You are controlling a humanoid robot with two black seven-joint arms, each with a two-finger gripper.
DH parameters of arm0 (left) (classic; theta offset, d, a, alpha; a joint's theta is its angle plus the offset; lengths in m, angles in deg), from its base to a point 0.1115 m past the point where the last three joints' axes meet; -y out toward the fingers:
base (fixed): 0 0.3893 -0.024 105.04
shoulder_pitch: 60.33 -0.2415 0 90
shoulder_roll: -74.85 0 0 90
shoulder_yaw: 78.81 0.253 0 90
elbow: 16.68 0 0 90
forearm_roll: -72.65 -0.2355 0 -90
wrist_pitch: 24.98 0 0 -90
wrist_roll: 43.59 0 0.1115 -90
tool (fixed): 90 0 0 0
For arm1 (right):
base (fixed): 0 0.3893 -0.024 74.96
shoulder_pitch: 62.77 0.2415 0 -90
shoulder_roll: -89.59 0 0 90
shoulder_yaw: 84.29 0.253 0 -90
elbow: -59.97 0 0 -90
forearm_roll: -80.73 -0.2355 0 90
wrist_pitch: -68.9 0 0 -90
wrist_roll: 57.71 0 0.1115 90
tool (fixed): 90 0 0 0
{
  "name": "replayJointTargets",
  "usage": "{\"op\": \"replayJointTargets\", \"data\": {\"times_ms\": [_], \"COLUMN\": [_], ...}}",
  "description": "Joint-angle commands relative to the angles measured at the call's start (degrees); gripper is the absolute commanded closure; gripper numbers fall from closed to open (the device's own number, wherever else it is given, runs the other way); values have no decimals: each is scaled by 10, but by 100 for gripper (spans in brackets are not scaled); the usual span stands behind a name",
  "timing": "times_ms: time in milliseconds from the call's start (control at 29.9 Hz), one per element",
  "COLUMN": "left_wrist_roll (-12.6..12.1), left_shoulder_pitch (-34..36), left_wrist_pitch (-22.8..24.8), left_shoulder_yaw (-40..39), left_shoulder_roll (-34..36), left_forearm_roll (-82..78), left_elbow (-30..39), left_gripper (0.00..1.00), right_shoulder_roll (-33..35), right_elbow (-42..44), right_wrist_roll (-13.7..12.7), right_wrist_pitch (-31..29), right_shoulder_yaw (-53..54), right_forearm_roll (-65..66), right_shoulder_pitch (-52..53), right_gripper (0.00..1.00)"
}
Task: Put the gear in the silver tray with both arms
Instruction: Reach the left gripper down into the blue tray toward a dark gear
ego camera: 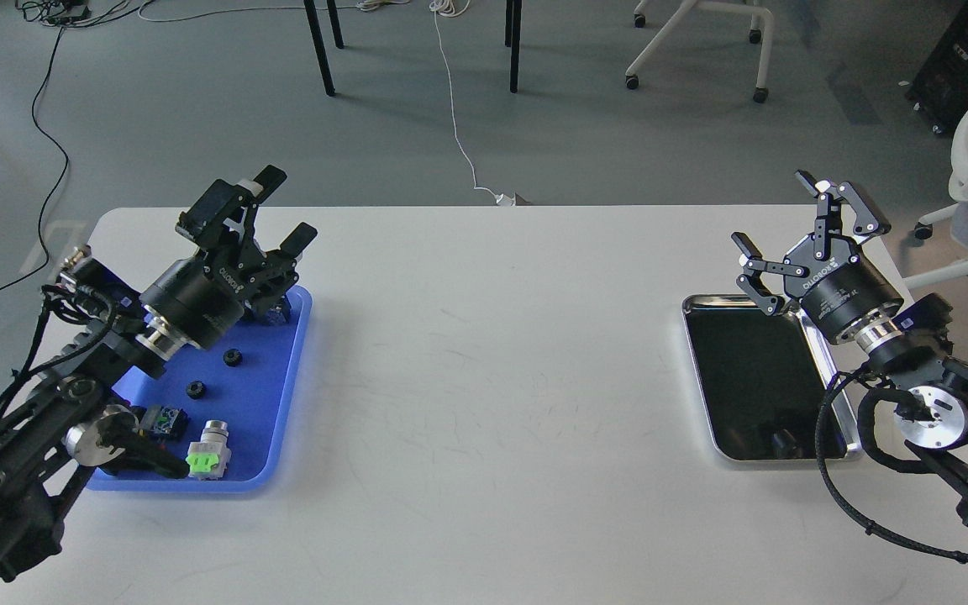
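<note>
The silver tray point(749, 378) lies at the table's right side, its dark bottom bare. Two small black round gear-like parts point(233, 357) point(195, 389) lie in a blue plastic tray point(270, 403) at the left. My left gripper point(284, 208) is open and empty, raised over the blue tray's far end, beyond both parts. My right gripper point(786, 220) is open and empty, raised over the silver tray's far right corner.
The blue tray also holds a silver part with a green end point(208, 458), a small dark block point(166, 420) and a dark piece point(279, 313) under my left gripper. The white table point(492, 378) spans both trays. Chairs and cables stand on the floor beyond.
</note>
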Motion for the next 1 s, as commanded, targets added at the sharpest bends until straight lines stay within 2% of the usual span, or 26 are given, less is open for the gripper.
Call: {"op": "replayJointTargets", "data": {"times_ms": [0, 134, 301, 435, 602, 969], "left_wrist_roll": [10, 10, 10, 10, 10, 10], "left_shoulder_pitch": [19, 52, 111, 143, 151, 151], "left_wrist_pitch": [13, 13, 12, -49, -71, -90], "left_shoulder_yaw": [11, 59, 157, 221, 256, 276], "left_shoulder_roll": [64, 120, 171, 190, 185, 146], "left_forearm_roll": [-143, -286, -463, -583, -655, -687], "left_elbow": [19, 38, 41, 25, -13, -104], "left_gripper": [2, 3, 4, 5, 7, 24], "right_shoulder_roll": [0, 0, 0, 0, 0, 0], "right_elbow": [0, 0, -1, -1, -2, -2], "right_wrist_roll": [0, 0, 0, 0, 0, 0], "right_wrist_pitch": [0, 0, 0, 0, 0, 0], "right_shoulder_yaw": [0, 0, 0, 0, 0, 0], "right_forearm_roll": [0, 0, 6, 7, 8, 8], "right_shoulder_pitch": [1, 1, 1, 1, 1, 1], "right_gripper": [1, 1, 1, 1, 1, 1]}}
